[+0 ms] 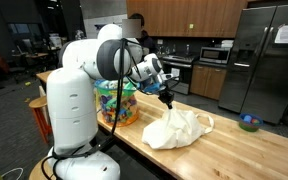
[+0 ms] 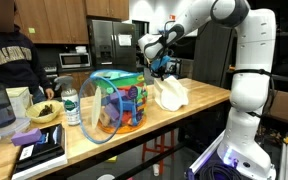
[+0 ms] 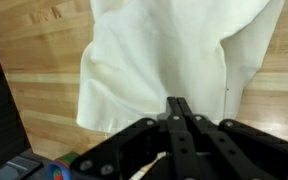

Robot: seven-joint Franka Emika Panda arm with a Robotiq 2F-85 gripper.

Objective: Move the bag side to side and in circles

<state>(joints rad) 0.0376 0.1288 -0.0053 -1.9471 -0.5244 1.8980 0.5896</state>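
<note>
A white cloth bag [image 1: 179, 130] lies crumpled on the wooden counter [image 1: 246, 152]. It shows in both exterior views, also here [image 2: 170, 95], and fills the upper part of the wrist view [image 3: 154, 50]. My gripper [image 1: 167, 100] is at the bag's raised top. Its fingers are pressed together, seen in an exterior view [image 2: 162, 72] and in the wrist view [image 3: 179, 101]. A thin fold of the bag is pinched between the fingertips. The bag's handle loops lie at its far side.
A clear plastic tub of colourful toys [image 1: 117, 103] stands beside the bag, also in an exterior view [image 2: 114, 103]. A green bowl [image 1: 248, 123] sits further along the counter. A bottle [image 2: 71, 105], a bowl [image 2: 42, 113], books [image 2: 39, 148] and a person [image 2: 9, 60] are at the far end.
</note>
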